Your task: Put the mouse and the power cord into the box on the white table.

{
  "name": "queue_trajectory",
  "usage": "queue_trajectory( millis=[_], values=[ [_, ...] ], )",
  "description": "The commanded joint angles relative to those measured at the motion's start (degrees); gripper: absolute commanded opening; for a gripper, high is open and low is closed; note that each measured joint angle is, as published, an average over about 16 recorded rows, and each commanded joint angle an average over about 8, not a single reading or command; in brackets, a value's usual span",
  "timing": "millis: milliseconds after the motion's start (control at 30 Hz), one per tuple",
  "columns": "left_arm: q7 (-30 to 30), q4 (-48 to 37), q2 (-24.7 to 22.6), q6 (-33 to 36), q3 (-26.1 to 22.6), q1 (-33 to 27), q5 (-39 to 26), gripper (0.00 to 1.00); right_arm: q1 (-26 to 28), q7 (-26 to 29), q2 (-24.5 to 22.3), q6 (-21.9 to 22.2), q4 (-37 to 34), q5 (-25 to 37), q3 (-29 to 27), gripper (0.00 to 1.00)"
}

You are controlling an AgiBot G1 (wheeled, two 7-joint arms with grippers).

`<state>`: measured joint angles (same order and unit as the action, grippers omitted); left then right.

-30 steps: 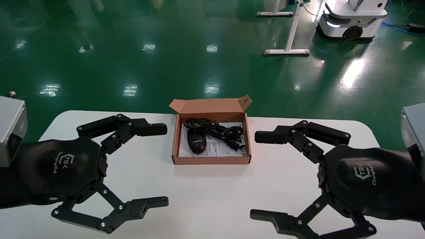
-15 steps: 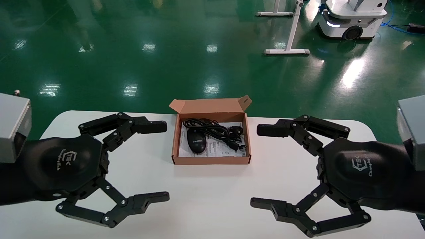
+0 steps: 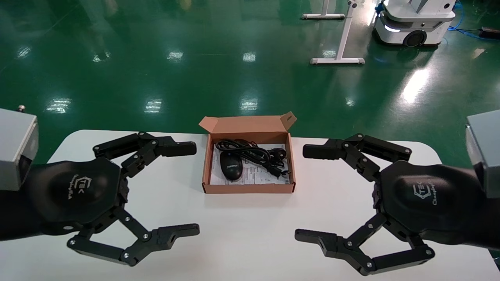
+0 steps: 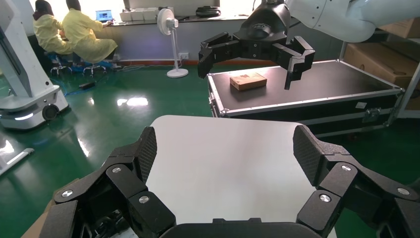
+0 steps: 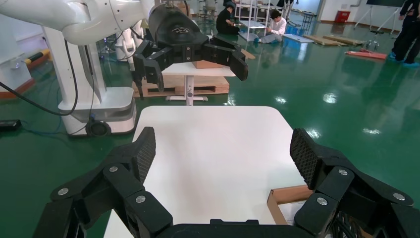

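Box (image 3: pixel 248 188) sits mid-counter (image 3: pixel 250 242) near the far edge, lid flap standing up at the back, nothing crowding it. Inside, the mouse (image 3: pixel 231 165) lies left of centre, long axis running near to far, with the power cord (image 3: pixel 254 153) bundled behind and to its right. Left gripper (image 3: pixel 187 189) and right gripper (image 3: pixel 308 193) flank the box, well apart from it, fingers spread and released, holding nothing. Bare counter lies in front.

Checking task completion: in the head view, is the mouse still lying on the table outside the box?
No, the mouse lies inside the box, beside the power cord.
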<state>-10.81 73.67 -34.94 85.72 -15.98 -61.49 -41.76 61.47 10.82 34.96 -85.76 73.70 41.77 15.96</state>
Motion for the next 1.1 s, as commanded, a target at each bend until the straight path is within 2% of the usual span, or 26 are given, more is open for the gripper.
queue_trajectory(
  millis=[33,1100],
  values=[
    [0.0,0.0,0.0,0.0,0.0,0.0,0.0,1.00,0.0,0.0,0.0,0.0,0.0,0.0,0.0,1.00],
    [0.1,-0.1,-0.1,-0.1,0.0,-0.1,-0.1,1.00,0.1,-0.1,0.1,0.1,-0.2,0.1,0.1,1.00]
  ],
)
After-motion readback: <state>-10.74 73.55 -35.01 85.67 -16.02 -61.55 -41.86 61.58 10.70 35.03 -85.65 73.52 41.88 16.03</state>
